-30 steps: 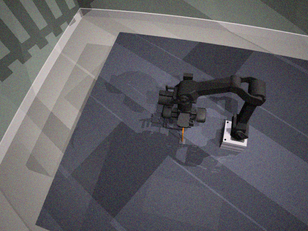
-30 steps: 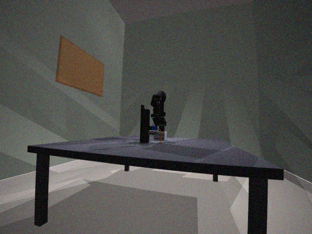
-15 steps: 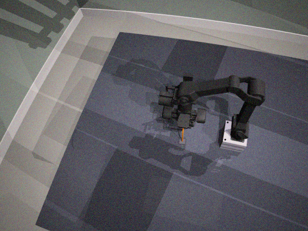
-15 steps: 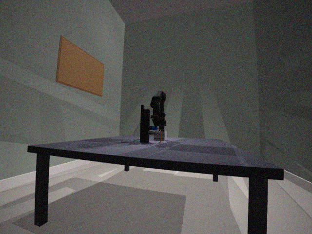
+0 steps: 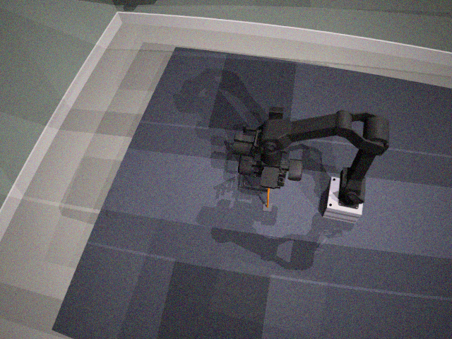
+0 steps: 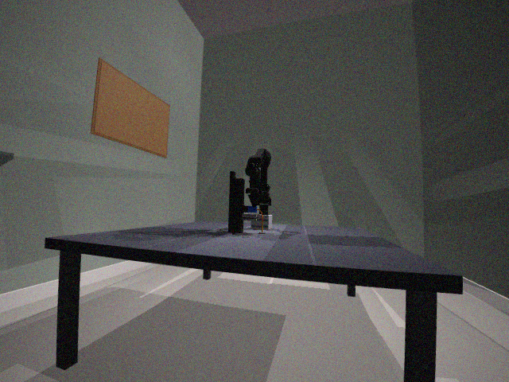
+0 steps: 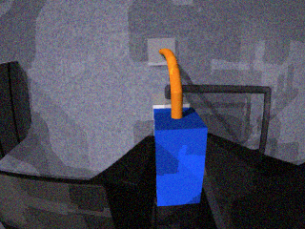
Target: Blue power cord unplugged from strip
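The blue plug (image 7: 178, 164) (image 6: 251, 208) stands between my fingers in the wrist view, with a finger against each side. My gripper (image 7: 178, 143) (image 5: 270, 179) is shut on it. An orange cord (image 7: 175, 88) (image 5: 268, 198) (image 6: 262, 224) leaves the plug's near end and bends down to a small pale block on the table. A pale ledge (image 6: 249, 216), apparently the power strip, lies under the plug in the exterior view. In the wrist view only a thin white edge (image 7: 167, 106) shows behind the plug. Whether the plug is still seated is hidden.
A tall black stand (image 6: 235, 205) rises beside the plug. A thin dark bar frame (image 7: 224, 89) reaches out to the right of the cord. The small pale block (image 7: 153, 52) anchors the cord. The arm's white base (image 5: 342, 213) stands to the right in the top view.
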Controlling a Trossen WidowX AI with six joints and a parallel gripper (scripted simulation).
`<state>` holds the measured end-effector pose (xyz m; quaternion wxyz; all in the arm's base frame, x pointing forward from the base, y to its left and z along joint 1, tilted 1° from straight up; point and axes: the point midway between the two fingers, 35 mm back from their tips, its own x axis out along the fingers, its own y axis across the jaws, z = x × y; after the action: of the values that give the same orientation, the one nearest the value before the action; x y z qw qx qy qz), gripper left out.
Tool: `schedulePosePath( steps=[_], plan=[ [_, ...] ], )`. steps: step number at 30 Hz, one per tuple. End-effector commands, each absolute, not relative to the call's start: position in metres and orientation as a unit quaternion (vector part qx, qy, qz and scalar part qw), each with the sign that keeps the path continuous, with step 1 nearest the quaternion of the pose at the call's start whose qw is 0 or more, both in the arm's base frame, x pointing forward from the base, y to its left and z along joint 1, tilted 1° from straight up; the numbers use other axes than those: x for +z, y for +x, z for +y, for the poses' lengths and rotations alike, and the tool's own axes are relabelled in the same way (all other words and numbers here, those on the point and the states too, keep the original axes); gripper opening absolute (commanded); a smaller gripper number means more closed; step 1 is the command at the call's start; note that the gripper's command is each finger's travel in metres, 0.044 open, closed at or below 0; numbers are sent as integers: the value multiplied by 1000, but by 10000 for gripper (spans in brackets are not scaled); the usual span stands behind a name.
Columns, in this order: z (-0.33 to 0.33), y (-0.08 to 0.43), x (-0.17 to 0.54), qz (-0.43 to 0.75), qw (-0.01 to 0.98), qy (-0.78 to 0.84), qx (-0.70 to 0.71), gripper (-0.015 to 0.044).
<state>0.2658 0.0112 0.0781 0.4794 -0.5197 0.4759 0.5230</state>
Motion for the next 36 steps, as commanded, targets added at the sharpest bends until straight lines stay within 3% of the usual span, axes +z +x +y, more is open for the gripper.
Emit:
schedulePosePath(
  steps=[1,36],
  plan=[
    [15,266,78,476,480,-520,523,0],
    [72,259,78,475,479,-520,524,0]
  ],
)
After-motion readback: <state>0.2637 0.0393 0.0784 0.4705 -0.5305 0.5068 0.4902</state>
